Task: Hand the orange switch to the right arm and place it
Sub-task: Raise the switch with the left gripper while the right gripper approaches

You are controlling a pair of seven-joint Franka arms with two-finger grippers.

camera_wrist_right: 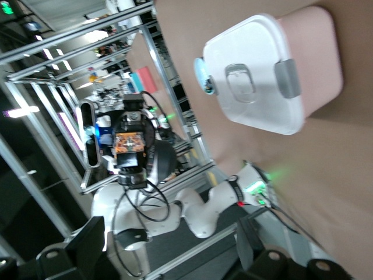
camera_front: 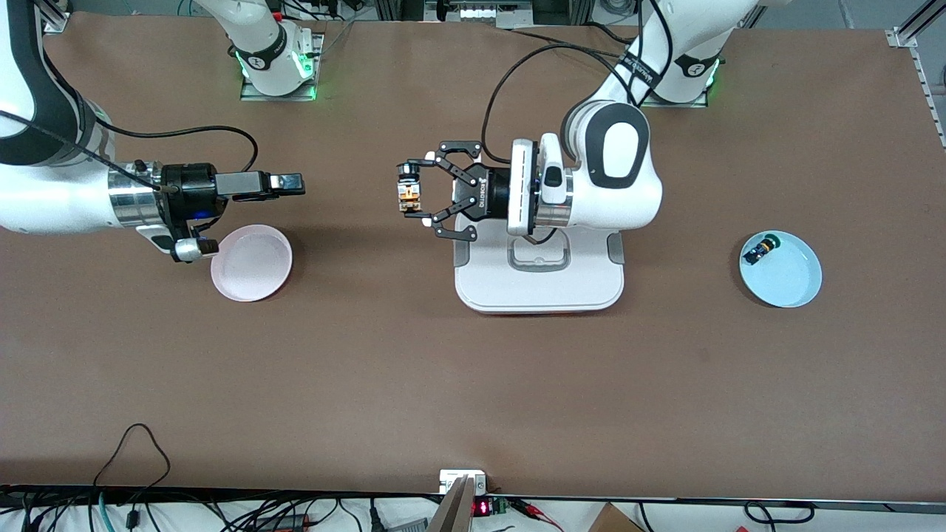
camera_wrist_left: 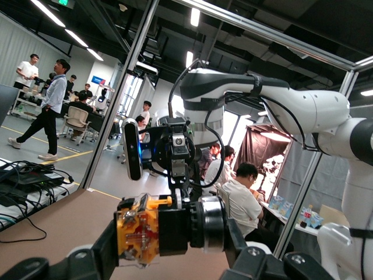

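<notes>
"ROBOTIQ" reads along the left gripper (camera_front: pixel 419 193), which is clamped on the orange switch (camera_front: pixel 408 193) in the air beside the white lidded box (camera_front: pixel 539 284). The right gripper (camera_front: pixel 295 183) hangs open above the pink plate (camera_front: pixel 252 263). The small part in the blue plate (camera_front: pixel 782 269) is hard to make out.

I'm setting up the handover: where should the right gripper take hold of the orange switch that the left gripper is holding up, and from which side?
Probably the middle of the orange switch. The left gripper is shut on its two ends over the table, beside the white lidded box, leaving the middle showing. The open right gripper, over the table above the pink plate, faces it, so come straight in from the right arm's end.
</notes>
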